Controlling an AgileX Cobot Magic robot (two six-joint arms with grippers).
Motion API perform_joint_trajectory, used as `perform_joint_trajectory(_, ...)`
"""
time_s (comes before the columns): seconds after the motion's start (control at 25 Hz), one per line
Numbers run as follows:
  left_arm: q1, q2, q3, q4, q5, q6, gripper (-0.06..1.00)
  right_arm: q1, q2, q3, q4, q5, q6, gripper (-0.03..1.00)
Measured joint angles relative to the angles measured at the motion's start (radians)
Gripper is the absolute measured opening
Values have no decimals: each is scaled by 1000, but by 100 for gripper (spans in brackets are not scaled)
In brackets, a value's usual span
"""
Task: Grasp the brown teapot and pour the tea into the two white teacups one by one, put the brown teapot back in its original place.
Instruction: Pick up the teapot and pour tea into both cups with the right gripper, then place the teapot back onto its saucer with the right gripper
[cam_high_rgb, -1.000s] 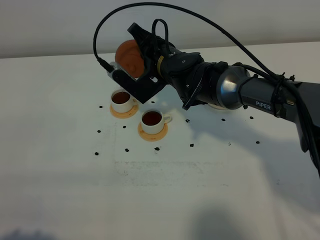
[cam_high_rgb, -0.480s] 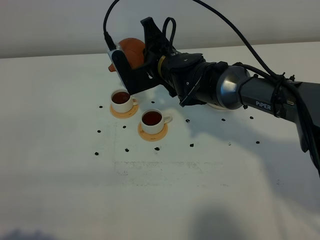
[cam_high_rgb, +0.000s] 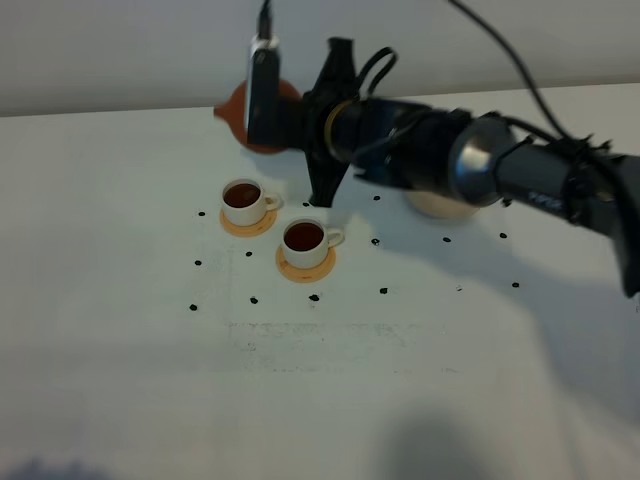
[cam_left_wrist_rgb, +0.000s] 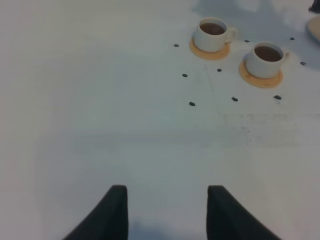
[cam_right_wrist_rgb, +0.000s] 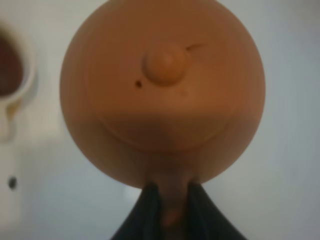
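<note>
The brown teapot (cam_high_rgb: 238, 112) hangs level in the air behind the two white teacups, spout to the left. My right gripper (cam_high_rgb: 296, 122) is shut on its loop handle; from the right wrist I look down on the knobbed lid (cam_right_wrist_rgb: 165, 62), with the gripper (cam_right_wrist_rgb: 170, 212) pinching the handle. Both teacups, the left one (cam_high_rgb: 243, 198) and the right one (cam_high_rgb: 304, 238), hold dark tea and stand on orange coasters. The cream saucer (cam_high_rgb: 436, 206) lies partly hidden under the right arm. My left gripper (cam_left_wrist_rgb: 167, 212) is open and empty over bare table, well short of the cups (cam_left_wrist_rgb: 212, 32) (cam_left_wrist_rgb: 267, 57).
Small black dots (cam_high_rgb: 383, 291) mark the white table around the cups. The right arm and its cable stretch across the back right of the table. One cup's rim (cam_right_wrist_rgb: 15, 75) shows beside the teapot in the right wrist view.
The teapot has swung from a steep pouring tilt over the left cup back to level. It has turned nearly in place with the right gripper.
</note>
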Motion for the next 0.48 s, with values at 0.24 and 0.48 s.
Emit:
perform_joint_trajectory(0.24, 0, 0, 0, 0, 0, 2, 43, -60, -18, -2, 411, 32, -102, 9)
perform_joint_trajectory(0.48, 0, 0, 0, 0, 0, 2, 43, -113, -18, -2, 662, 77, -154, 9)
